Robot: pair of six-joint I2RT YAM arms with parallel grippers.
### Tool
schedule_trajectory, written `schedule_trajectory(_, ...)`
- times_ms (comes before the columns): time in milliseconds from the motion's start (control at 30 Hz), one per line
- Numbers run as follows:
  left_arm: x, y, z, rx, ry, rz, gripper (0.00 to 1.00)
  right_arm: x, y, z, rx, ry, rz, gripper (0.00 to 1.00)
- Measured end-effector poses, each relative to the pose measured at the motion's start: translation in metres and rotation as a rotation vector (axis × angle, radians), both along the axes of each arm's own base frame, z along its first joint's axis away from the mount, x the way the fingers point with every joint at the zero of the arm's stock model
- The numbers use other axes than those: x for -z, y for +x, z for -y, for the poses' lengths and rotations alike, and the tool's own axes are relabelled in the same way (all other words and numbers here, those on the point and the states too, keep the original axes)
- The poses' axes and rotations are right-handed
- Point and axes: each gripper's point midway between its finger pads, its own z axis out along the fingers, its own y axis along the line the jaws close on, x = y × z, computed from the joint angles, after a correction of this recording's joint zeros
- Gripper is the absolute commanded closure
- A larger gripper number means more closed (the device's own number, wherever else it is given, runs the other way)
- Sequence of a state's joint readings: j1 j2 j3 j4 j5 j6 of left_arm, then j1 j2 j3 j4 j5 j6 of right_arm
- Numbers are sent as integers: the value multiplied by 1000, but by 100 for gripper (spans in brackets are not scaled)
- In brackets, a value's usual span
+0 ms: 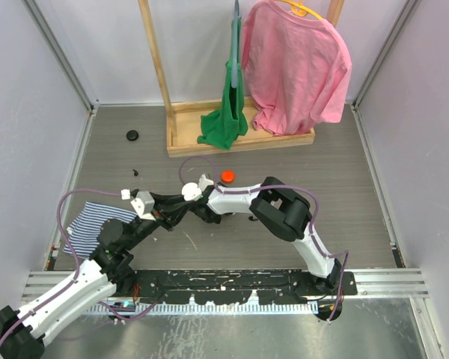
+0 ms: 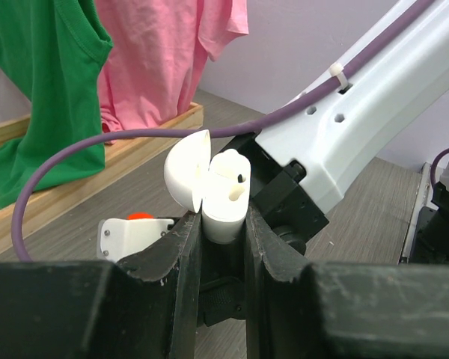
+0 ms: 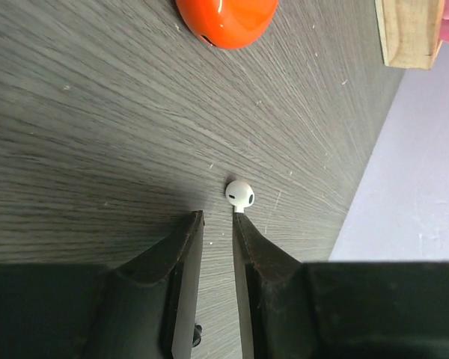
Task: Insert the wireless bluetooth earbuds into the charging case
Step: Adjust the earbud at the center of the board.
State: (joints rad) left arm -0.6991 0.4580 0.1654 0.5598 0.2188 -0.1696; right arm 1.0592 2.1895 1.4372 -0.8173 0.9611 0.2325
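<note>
**A:** Where's the loose earbud [image 3: 239, 194]?

**B:** It's flat on the grey tabletop around the middle, well clear of every edge and just past the tips of the right gripper [image 3: 216, 217]. Those jaws stand a narrow slot apart with nothing between them. Whether one tip touches the stem I can't tell.

**A:** How will it handle?

**B:** My guess is almost weightless, hard glossy plastic with a rounded head. It could skate away or pop out under a careless squeeze. I'd pinch gently across the stem or the flatter sides of the head.

**A:** And the charging case [image 2: 224, 213]?

**B:** It's held off the table, over the middle and a little toward the left edge. The left gripper [image 2: 223, 223] is clamped on its lower body. It stands upright with the lid [image 2: 185, 173] swung open, and a seated earbud [image 2: 234, 179] seems to fill one socket. The shell is smooth too, so a push from above could slide it in the fingers.

**A:** Anything nearby?

**B:** There's an orange dome-shaped object [image 3: 226, 19] near the bud but apart from it. The wooden rack base [image 3: 408, 30] is further out, by the far edge.
</note>
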Motion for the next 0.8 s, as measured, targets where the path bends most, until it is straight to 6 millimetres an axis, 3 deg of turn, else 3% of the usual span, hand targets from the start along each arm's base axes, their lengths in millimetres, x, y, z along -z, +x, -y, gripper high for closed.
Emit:
schedule_trajectory(167, 0, 0, -1, -6, -5, 3, 95, -1, 0, -4, -4, 71, -12, 71)
schedule_trajectory(800, 0, 0, -2, -6, -6, 2, 95, -5, 22, 15, 67, 271, -29, 64)
